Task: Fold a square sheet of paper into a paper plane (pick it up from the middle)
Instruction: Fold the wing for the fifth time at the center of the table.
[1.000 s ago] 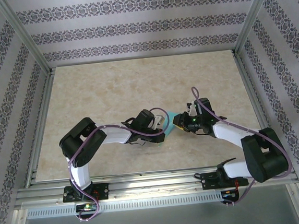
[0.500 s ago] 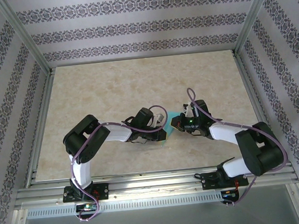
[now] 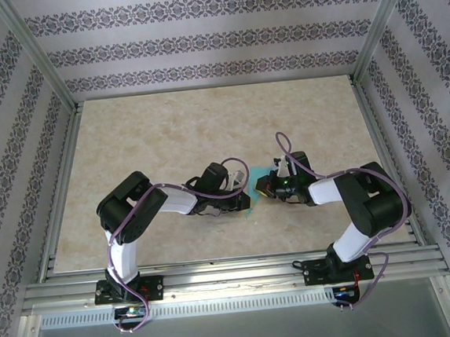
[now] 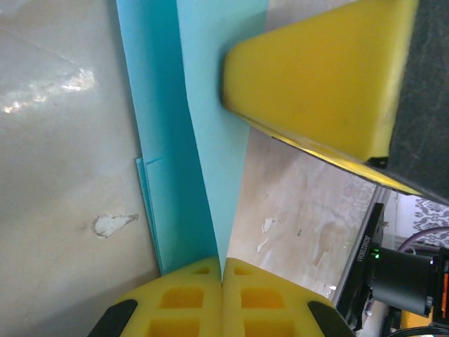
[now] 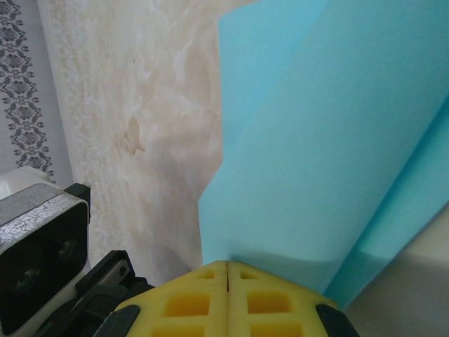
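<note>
My left jaws are closed, pinching the square sheet of paper [image 4: 203,140] at one edge. My right jaws are closed too, on or just over the face of the same sheet, with no paper between them. The sheet spans between them over the middle of the tabletop [image 3: 205,123], with folded layers showing. I cannot tell whether it touches the tabletop.

A beige marbled counter [image 3: 205,123] fills the middle, glossy, with pale glare patches in the left wrist view. Wallpaper [image 3: 198,41] with grey bands of dark floral pattern covers the walls at 12, 9 and 3 o'clock. Aluminium posts [image 3: 38,55] rise at 10 and 2 o'clock. A metal rail [image 3: 234,276] runs along 6 o'clock, with a perforated strip [image 3: 237,303] just below it.
</note>
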Controlling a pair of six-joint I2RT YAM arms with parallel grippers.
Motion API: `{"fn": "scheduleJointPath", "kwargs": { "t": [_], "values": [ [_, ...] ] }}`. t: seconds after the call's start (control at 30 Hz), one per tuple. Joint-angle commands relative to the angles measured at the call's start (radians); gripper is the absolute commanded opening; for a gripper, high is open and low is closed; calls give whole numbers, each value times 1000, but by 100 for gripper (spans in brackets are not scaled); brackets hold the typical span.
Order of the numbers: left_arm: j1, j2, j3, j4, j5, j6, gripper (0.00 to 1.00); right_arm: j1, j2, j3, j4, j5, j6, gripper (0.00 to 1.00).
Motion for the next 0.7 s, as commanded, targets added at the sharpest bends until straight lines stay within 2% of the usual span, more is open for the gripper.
{"fn": "scheduleJointPath", "kwargs": {
  "t": [0.0,0.17,0.33,0.67],
  "values": [
    [1,47,-26,47,-7,-31,0,-19,11,10,47,-28,-3,5],
    [3,57,-3,0,2,-8,0,-32,2,11,44,-59,-11,6],
    [7,68,27,-38,24,12,0,3,-8,26,29,-74,-29,7],
    [20,101,52,-85,61,20,0,-9,39,29,26,-14,-28,7]
  ]
}}
